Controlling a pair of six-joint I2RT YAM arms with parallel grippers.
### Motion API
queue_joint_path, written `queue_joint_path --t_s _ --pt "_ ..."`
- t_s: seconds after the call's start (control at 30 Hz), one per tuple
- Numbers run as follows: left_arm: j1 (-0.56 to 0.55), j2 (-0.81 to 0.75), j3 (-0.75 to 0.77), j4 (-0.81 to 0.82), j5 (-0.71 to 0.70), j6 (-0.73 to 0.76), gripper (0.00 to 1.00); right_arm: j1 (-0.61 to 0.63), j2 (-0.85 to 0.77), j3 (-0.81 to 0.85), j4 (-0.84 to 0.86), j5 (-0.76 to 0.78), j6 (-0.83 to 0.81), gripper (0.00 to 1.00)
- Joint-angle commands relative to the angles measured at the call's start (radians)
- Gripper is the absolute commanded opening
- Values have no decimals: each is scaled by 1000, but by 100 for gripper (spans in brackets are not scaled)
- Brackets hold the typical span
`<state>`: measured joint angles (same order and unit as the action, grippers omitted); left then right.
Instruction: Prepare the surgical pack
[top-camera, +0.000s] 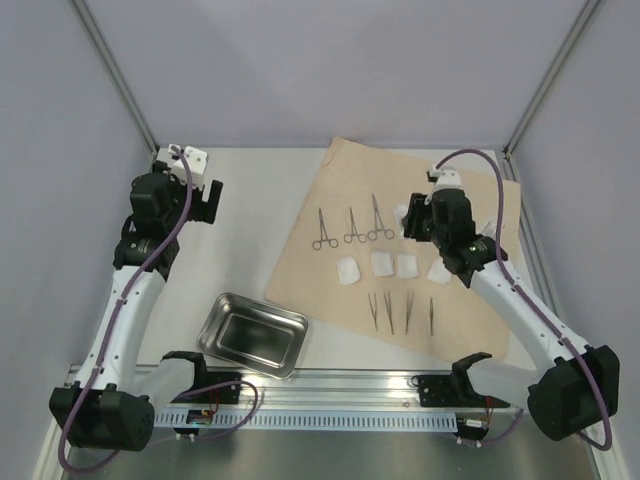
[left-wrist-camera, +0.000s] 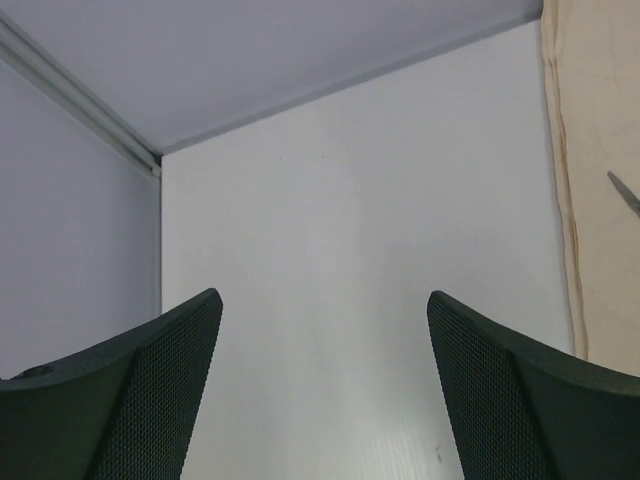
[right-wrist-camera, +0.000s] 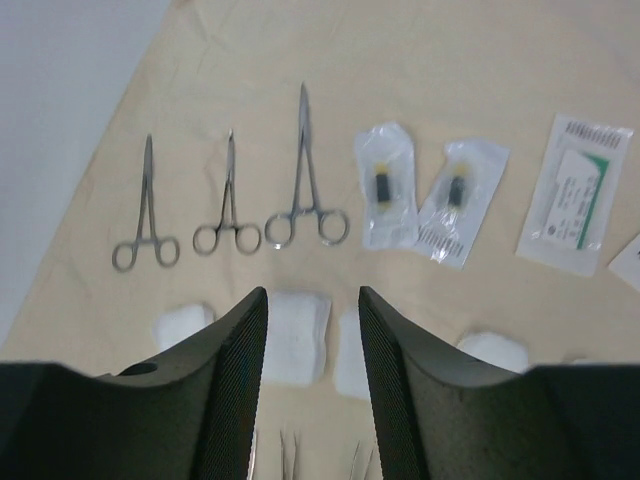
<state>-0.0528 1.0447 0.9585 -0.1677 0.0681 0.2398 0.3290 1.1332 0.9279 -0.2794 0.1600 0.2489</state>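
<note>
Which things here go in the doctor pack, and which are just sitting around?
For the pack: wrap sheet, three clamps, tweezers, gauze pads, clear packets, steel tray.
Not for the pack: the table, the metal rail along its front.

top: overhead, whole table (top-camera: 240, 200) | left wrist: low, faces far corner | right wrist: close above clamps (right-wrist-camera: 229, 195), shared with top

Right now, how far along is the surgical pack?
Not done yet: the wrap sheet lies flat, with clamps, gauze pads, tweezers and packets in rows on it. In hand: nothing; the left gripper is open and the right gripper is closing, both empty. Left: the tray stands empty beside the sheet, which is unfolded.
</note>
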Motion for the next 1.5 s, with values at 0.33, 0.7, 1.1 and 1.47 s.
queue_joint_path --t_s 0.33,0.7,1.1,1.47 --pt "2 -317 -63 -980 -361 76 99 238 86 16 -380 -120 69 38" --pt "2 -388 -145 -898 -473 -14 100 266 457 354 -262 -212 3 42" --pt "2 -422 -162 -877 -478 -14 100 304 1072 978 -432 -74 -62 29" --pt "2 -436 -164 -877 -475 -13 100 320 1226 1069 -515 10 -86 21"
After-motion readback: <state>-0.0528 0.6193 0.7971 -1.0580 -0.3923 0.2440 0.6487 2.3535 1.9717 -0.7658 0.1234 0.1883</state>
